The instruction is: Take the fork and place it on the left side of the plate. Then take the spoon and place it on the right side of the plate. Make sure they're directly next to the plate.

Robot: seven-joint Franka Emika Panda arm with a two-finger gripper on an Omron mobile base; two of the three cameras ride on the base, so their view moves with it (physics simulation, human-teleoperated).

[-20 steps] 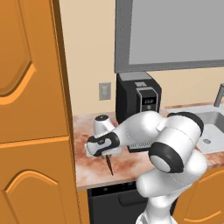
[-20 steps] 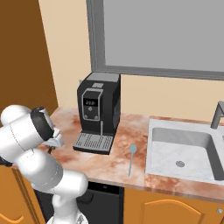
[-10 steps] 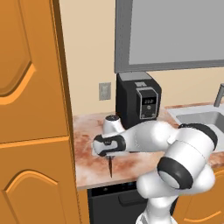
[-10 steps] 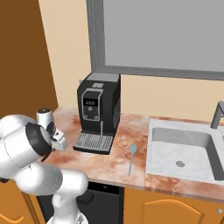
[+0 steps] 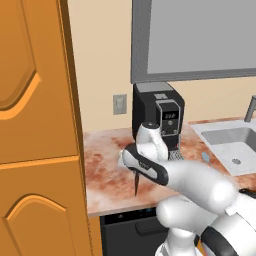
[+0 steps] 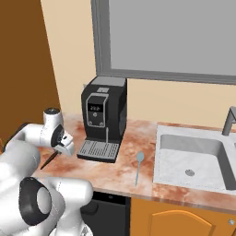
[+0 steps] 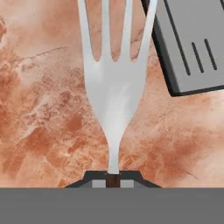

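My gripper (image 5: 134,167) is shut on the fork (image 5: 136,184), over the left part of the counter. The slim black handle points down toward the counter in the left base view. In the right base view the gripper (image 6: 62,147) holds the fork (image 6: 49,160) just left of the coffee machine. The hand view shows the silver tines of the fork (image 7: 113,87) rising from between my gripper's tips (image 7: 113,177). The blue-grey spoon (image 6: 138,167) lies on the counter between the coffee machine and the sink; its bowl (image 5: 206,158) shows past my arm. The plate is out of view.
A black coffee machine (image 6: 104,115) stands at the back of the marbled counter (image 6: 115,173), with its grey drip tray (image 7: 192,43) close to the fork's tines. A sink (image 6: 193,159) lies to the right. A tall orange cabinet (image 5: 35,125) walls off the left.
The jaws have closed on the fork. The hand has shifted a little to the right with it, and the arm's elbow has swung down and right.
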